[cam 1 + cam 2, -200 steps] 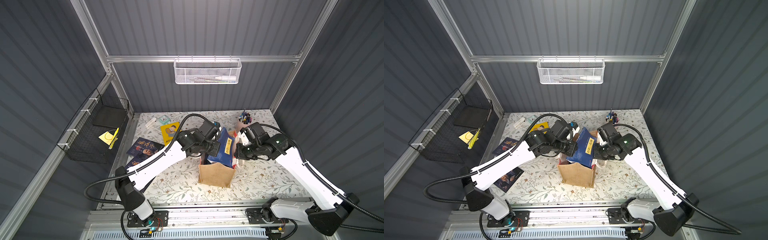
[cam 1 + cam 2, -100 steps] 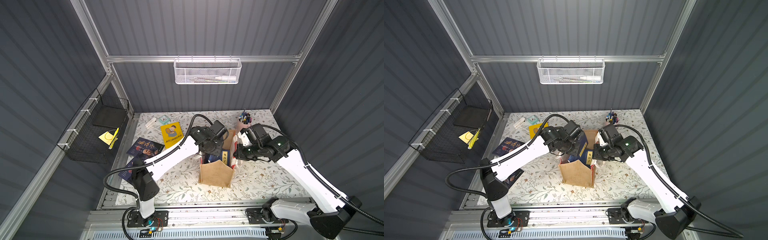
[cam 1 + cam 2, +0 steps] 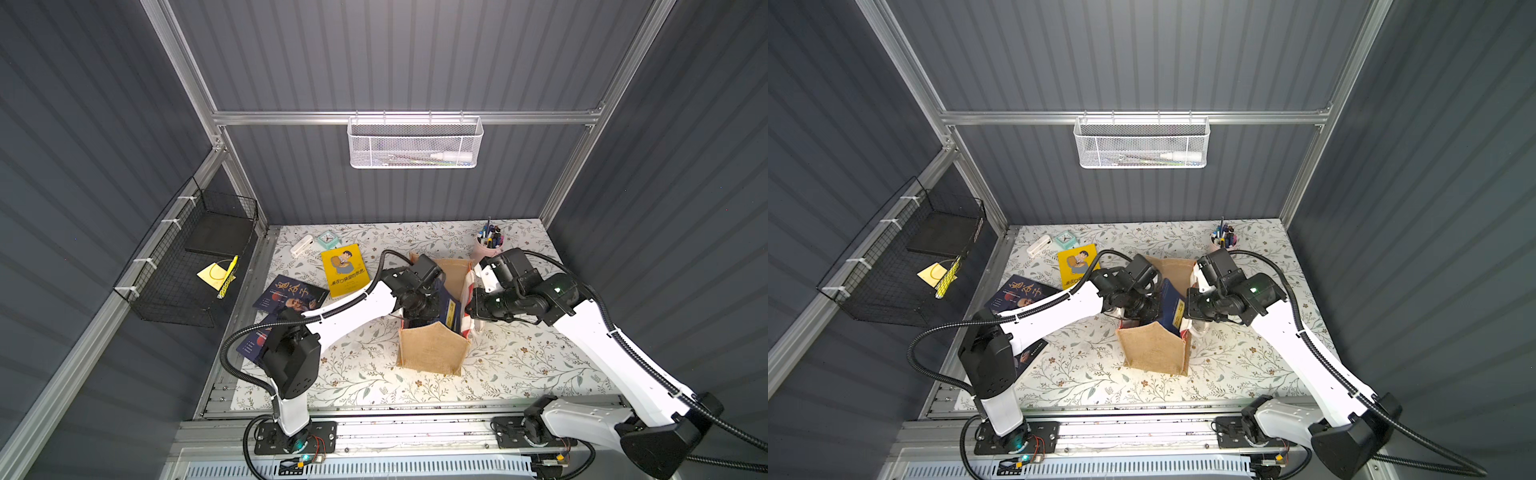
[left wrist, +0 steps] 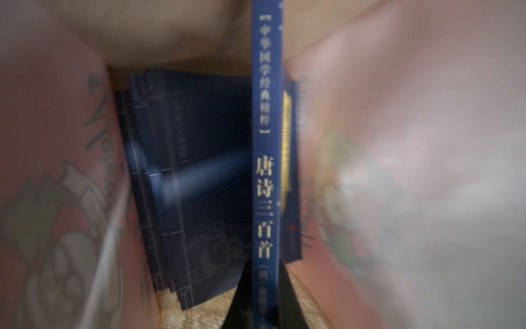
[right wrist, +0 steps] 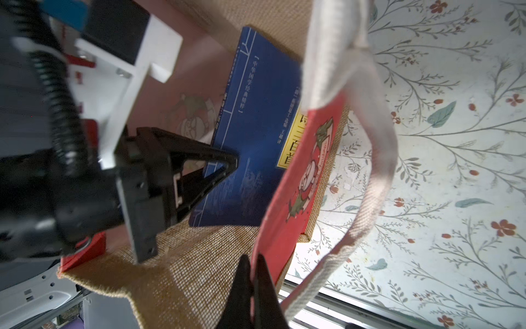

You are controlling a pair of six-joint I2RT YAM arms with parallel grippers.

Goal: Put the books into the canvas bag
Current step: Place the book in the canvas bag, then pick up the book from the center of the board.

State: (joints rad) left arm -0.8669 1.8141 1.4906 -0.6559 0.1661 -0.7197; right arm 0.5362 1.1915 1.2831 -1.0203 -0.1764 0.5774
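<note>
One blue book (image 4: pixel 266 171), pinched at its spine by the left gripper (image 4: pixel 266 275), stands partly inside the canvas bag (image 3: pixel 432 353); the right gripper (image 5: pixel 252 270) clamps its rim alongside. Insertion looks nearly done: lower, then let go.

1. Bag (image 3: pixel 432 353): tan burlap front, red side panel with a Santa-like print, white handles.
2. Blue book (image 5: pixel 256 136): deep blue cover, yellow label, pale lettering.
3. Yellow book (image 3: pixel 344 270): yellow, cartoon figure.
4. Navy book (image 3: pixel 289 295): dark navy, yellowish title, a face.
5. Table (image 3: pixel 519 353): white cloth with leaf-and-flower sprigs.
6. Cup (image 3: pixel 484 249): pink.
</note>
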